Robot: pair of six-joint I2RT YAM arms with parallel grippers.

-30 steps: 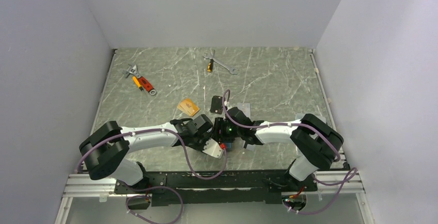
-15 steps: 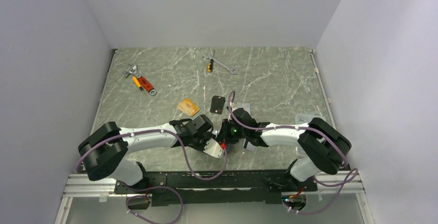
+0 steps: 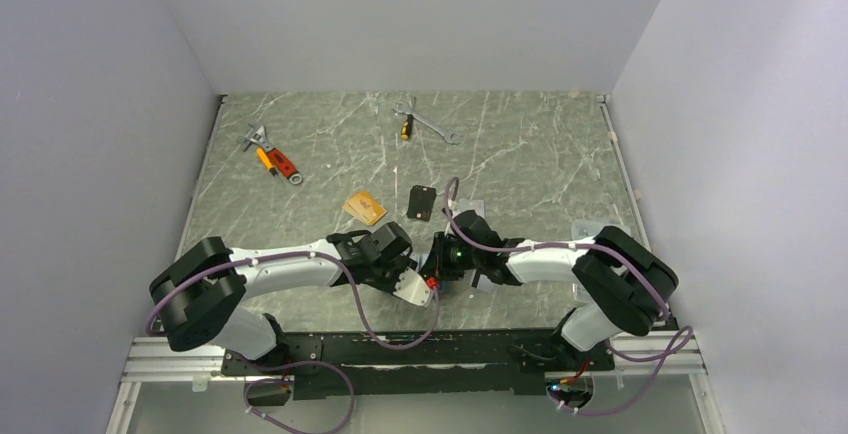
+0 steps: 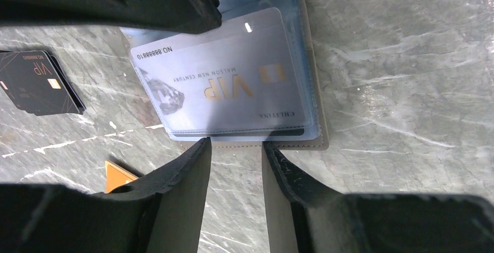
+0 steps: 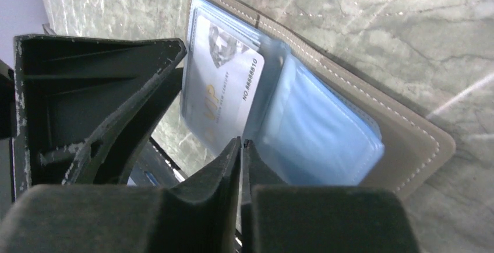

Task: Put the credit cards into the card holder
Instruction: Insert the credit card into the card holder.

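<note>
The card holder (image 4: 311, 90) lies open on the table, taupe outside with light blue pockets (image 5: 317, 139) inside. A silver-grey credit card (image 4: 221, 81) rests face up on the pockets. My left gripper (image 4: 236, 145) is open, its tips at the holder's near edge with only table between them. My right gripper (image 5: 240, 142) is shut, its tips against the silver card's corner beside the blue pockets. A black credit card (image 3: 422, 202) and an orange credit card (image 3: 364, 207) lie on the table beyond the holder. In the top view both grippers hide the holder.
A wrench (image 3: 428, 124) lies at the back of the table, and a red and orange tool (image 3: 277, 161) lies at the back left. A small clear item (image 3: 588, 228) sits near the right edge. Grey walls enclose the marbled table (image 3: 520, 164).
My right gripper has gone from open to shut and shifted slightly nearer over the holder. The left gripper has stayed where it was.
</note>
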